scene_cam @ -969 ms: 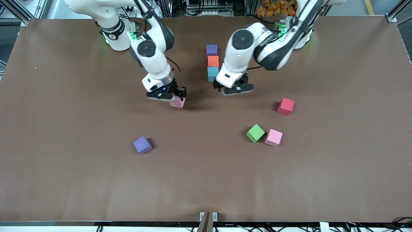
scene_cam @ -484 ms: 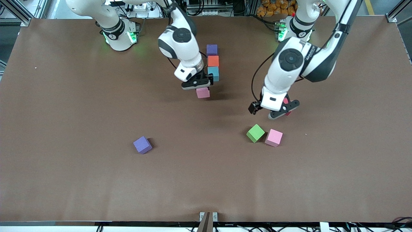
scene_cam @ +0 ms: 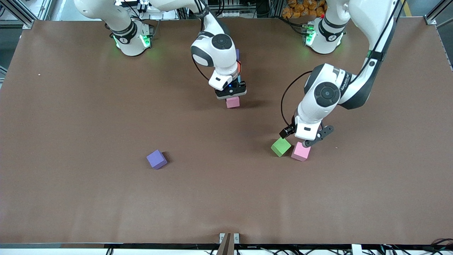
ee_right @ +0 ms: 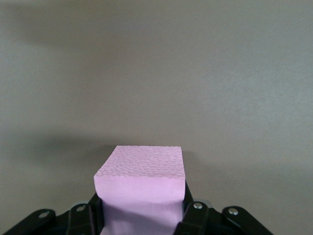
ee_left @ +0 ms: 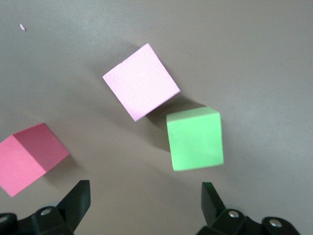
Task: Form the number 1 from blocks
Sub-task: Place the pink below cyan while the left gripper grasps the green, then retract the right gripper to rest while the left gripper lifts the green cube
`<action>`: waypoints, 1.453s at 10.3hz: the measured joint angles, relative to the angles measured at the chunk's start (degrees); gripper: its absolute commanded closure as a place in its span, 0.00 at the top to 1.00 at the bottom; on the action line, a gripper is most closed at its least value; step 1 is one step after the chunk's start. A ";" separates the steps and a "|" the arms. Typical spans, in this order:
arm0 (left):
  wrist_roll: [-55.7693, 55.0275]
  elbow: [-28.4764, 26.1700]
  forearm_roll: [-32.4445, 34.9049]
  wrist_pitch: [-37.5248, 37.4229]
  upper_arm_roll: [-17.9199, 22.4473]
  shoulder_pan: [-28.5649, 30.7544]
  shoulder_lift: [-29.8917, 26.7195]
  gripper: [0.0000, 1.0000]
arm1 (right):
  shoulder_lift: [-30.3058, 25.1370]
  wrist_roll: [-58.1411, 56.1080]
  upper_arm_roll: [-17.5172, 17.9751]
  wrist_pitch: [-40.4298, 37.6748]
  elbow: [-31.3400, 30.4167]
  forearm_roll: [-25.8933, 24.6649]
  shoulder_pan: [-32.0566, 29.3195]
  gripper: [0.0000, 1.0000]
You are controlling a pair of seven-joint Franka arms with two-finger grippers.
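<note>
Pink block point(scene_cam: 233, 102) point(ee_right: 140, 183) sits clamped in the right gripper point(scene_cam: 231, 93) point(ee_right: 142, 215), whose jaws are closed on its sides, low over the desk point(scene_cam: 70, 106) just in front of a column of blocks mostly hidden by the right arm; slivers of purple point(scene_cam: 237, 54), orange point(scene_cam: 239, 66) and light blue point(scene_cam: 239, 78) show beside the wrist. The left gripper point(scene_cam: 305, 139) point(ee_left: 145, 208), jaws wide open and holding nothing, hangs over a second pink block point(scene_cam: 300, 151) point(ee_left: 141, 81) and a green block point(scene_cam: 281, 146) point(ee_left: 195, 139), which lie just beside each other. A red block point(ee_left: 30, 157) lies near them, seen only from the left wrist. A lone purple block point(scene_cam: 156, 159) lies well apart, toward the right arm's end.
</note>
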 measured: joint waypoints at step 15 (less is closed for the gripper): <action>0.00 8.40 -5.69 2.91 1.63 -1.60 10.93 1.00 | -14.42 4.41 5.68 -0.84 -12.44 -2.22 -28.43 1.00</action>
